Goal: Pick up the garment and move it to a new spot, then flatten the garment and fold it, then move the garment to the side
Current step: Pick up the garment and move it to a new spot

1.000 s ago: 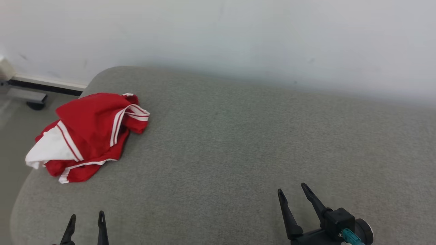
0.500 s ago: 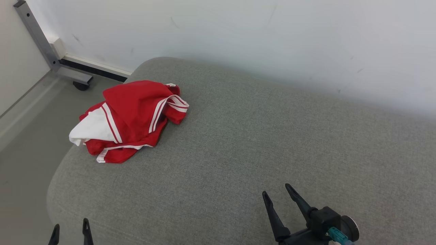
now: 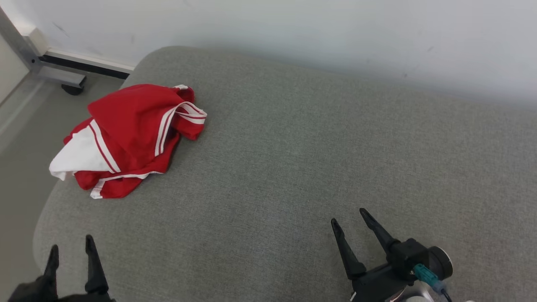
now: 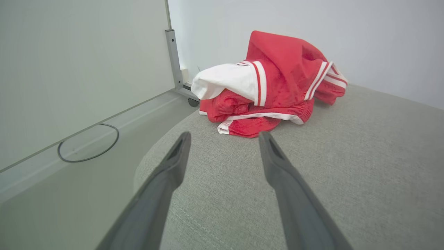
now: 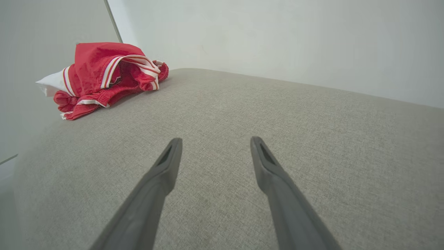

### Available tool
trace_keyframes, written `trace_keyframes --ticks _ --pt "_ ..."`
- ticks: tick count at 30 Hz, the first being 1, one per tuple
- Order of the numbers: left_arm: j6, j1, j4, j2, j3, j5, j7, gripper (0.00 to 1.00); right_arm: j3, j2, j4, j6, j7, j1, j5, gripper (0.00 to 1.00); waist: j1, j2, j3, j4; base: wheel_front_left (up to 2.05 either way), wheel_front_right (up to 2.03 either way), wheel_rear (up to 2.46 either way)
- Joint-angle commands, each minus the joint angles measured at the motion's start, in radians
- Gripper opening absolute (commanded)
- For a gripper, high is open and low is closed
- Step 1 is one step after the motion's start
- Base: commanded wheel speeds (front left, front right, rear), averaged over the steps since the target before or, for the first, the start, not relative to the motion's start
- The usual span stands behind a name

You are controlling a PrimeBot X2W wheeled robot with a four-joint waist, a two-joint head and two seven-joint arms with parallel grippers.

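The garment (image 3: 130,134) is a crumpled red piece with white stripes and a white panel, lying in a heap near the far left corner of the grey cushioned surface (image 3: 293,159). My left gripper (image 3: 71,245) stands open at the lower left, well short of the heap and apart from it. In the left wrist view the garment (image 4: 274,86) lies just beyond the open left gripper (image 4: 225,137). My right gripper (image 3: 348,216) is open at the lower right, empty, over bare cushion. The right wrist view has the garment (image 5: 104,76) far off to the left of the open right gripper (image 5: 215,140).
A pale wall (image 3: 335,33) runs behind the cushion. Left of the cushion's rounded edge lies grey floor (image 3: 16,176) with a metal frame on a caster (image 3: 73,89). A white panel (image 4: 79,52) stands on the floor to the left.
The head camera has swung, so the whole picture shifted. Both grippers stay open; the left one shows more of its fingers now. The garment has not moved on the cushion.
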Motion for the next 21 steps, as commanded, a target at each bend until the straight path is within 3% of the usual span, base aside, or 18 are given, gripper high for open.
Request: trace_keyframes --ticks 1,8,11,16,21 --pt "-0.002 -0.035 0.002 0.005 0.006 0.002 -0.003 1.00 -0.001 -0.008 -0.009 -0.002 -0.001 -0.015 0.000 1.00 -0.0002 -0.0002 0.052 -0.044 0.00 0.00 0.00" --pt "-0.018 -0.205 0.077 0.086 0.001 0.003 -0.003 1.00 0.001 -0.031 -0.036 -0.002 -0.001 -0.048 -0.008 1.00 -0.0002 -0.0002 0.138 -0.094 0.00 0.00 0.00" --pt "-0.016 -0.331 0.151 0.159 -0.037 -0.001 -0.003 1.00 -0.005 -0.050 -0.044 -0.002 -0.001 -0.072 -0.006 1.00 -0.0002 -0.0002 0.185 -0.121 0.00 0.00 0.00" --pt "-0.017 -0.493 0.308 0.251 -0.092 -0.084 0.011 1.00 -0.007 -0.062 -0.046 -0.002 -0.001 -0.096 -0.008 1.00 -0.0002 -0.0002 0.231 -0.154 0.00 0.00 0.00" --pt "-0.017 -0.619 0.432 0.315 -0.152 -0.174 0.096 1.00 -0.010 -0.063 -0.042 -0.002 -0.001 -0.107 -0.003 1.00 -0.0002 -0.0002 0.268 -0.187 0.00 0.00 0.00"
